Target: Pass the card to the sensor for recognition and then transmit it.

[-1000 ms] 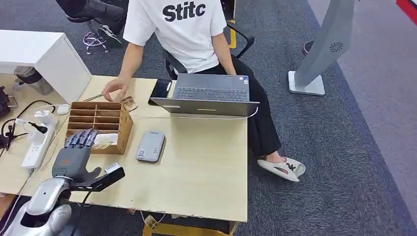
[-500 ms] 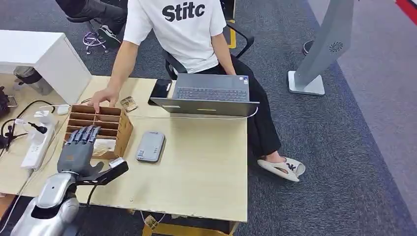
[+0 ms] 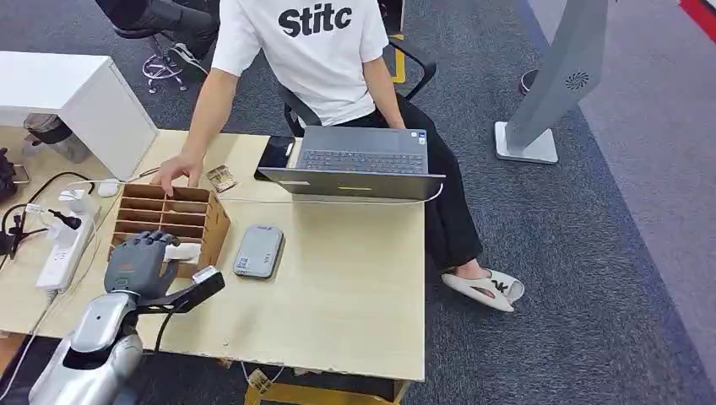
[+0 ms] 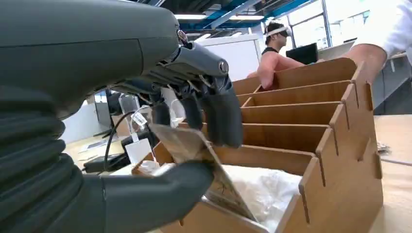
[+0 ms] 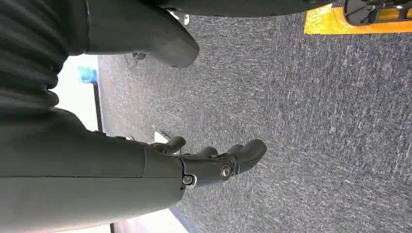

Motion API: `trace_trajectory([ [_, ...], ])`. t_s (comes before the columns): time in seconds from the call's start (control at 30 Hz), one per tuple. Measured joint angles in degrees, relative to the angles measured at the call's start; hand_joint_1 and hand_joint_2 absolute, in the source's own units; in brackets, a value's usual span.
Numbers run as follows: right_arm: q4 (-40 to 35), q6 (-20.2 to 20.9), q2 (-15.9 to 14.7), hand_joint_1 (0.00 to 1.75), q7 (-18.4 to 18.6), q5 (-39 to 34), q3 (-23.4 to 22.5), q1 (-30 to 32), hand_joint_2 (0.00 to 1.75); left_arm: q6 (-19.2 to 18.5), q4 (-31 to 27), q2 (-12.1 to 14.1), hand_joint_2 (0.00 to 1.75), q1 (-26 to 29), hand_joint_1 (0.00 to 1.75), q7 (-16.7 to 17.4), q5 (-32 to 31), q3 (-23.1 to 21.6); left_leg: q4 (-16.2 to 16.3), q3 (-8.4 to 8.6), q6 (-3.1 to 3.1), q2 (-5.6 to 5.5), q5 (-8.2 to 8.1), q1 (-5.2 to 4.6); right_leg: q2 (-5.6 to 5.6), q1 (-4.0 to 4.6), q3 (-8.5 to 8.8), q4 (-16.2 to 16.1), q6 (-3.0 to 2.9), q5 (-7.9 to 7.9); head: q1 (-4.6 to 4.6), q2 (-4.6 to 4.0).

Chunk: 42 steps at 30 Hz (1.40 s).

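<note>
One card pinched, pickup step underway

Left hand [image 4: 160,145] sits at the near end of the wooden slotted organiser [image 3: 207,221], thumb and dark fingers [image 4: 218,121] closed on a card [image 4: 194,150]. In the left wrist view the card is tilted, its lower edge down in the nearest compartment, over some white crumpled stuff [image 4: 267,189]. Whether it's fully free of the slot: can't tell. In the head view the hand [image 3: 139,263] covers that corner of the box, fingers curled over it.

Right hand [image 5: 214,162] hangs by the robot's side above grey carpet, fingers loosely curled, holding nothing.

Step, as I read it: 1st part, getting the card out of the organiser. Sensor pass & handover not yet done.

Next move prob needs: lift straight up to clear the compartment wall w/o snagging the divider, keep the pinch firm, since the card is thin and held near one edge, so it could slip or twist. Then carry it right to the grey reader [image 3: 258,251], lying flat on the table [image 3: 355,287] just beside the box, and hold it over or on the top face.

After that, pass to the person [image 3: 312,59] seated behind the laptop [image 3: 359,160]; their hand [image 3: 173,173] rests at the organiser's far end.
</note>
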Motion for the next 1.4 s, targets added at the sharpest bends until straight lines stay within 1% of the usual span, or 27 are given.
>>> trace_trajectory([
  [0.03,0.0,0.0,0.0,0.0,0.0,0.0,0.0,0.0,1.75,0.0,0.1,-0.1,1.75,0.0,1.69,0.0,0.0,0.0,0.0,0.0,0.0,0.0,0.0,0.0,0.0,0.0,0.0,0.0,0.0,0.0,0.0,-0.02],
  [0.07,0.0,0.0,0.0,0.0,0.0,0.0,0.0,0.0,1.75,0.0,0.2,-0.2,1.75,0.0,1.69,0.0,0.0,-0.1,0.0,0.0,0.0,0.0,0.0,0.0,0.0,0.0,0.0,0.0,0.0,0.0,0.02,0.0],
  [0.1,0.0,0.0,0.0,0.0,0.0,0.0,0.0,0.0,1.75,0.0,0.2,-0.2,1.75,0.0,1.75,0.0,0.0,-0.1,0.0,0.0,0.0,0.0,0.0,0.0,0.0,0.0,0.0,0.0,0.0,0.0,0.0,-0.02],
  [0.57,0.0,0.0,0.0,0.0,-0.1,-0.2,0.1,0.0,1.75,0.1,0.9,-0.7,1.75,-0.3,1.75,0.0,-0.2,-0.2,0.0,0.0,0.0,0.01,0.0,0.0,0.01,0.0,0.0,0.0,0.0,0.0,0.0,0.0],
  [0.77,0.0,0.0,0.0,0.0,-0.1,-0.2,0.1,0.0,1.75,2.2,0.6,-0.8,1.75,-1.1,1.75,0.5,-0.4,-0.2,0.0,0.01,-0.01,0.0,0.01,0.0,0.0,0.0,0.0,0.0,0.0,0.0,0.0,0.0],
  [0.93,0.0,0.0,0.0,0.0,-0.1,0.1,0.1,0.0,1.75,4.7,-1.7,-0.7,1.75,-2.1,1.75,0.5,0.4,0.1,0.0,0.0,-0.01,0.0,0.01,0.0,0.0,0.0,0.0,0.0,0.0,0.01,0.0,0.0],
  [1.07,0.0,-0.1,0.0,0.0,-0.1,0.4,0.1,0.0,1.75,5.6,-4.2,-0.4,1.75,-3.1,1.75,0.1,1.7,0.6,0.0,0.0,-0.01,0.0,0.01,0.0,0.0,0.0,0.0,0.0,0.0,0.01,0.0,0.0],
  [1.2,0.0,-0.1,0.0,0.0,-0.1,0.5,0.1,0.0,1.75,5.4,-7.9,0.3,1.75,-5.1,1.75,-0.9,5.1,2.1,0.0,-0.01,-0.01,-0.02,0.02,0.01,-0.02,0.0,-0.01,0.0,0.0,0.01,0.0,0.0],
  [1.4,0.0,-0.1,0.0,0.0,0.1,1.0,0.1,0.0,1.75,4.1,-12.3,1.6,1.75,-9.2,1.75,-0.8,7.2,3.7,0.0,0.0,-0.02,-0.03,0.02,0.0,-0.02,0.0,0.0,0.0,-0.01,0.01,0.02,-0.02],
])
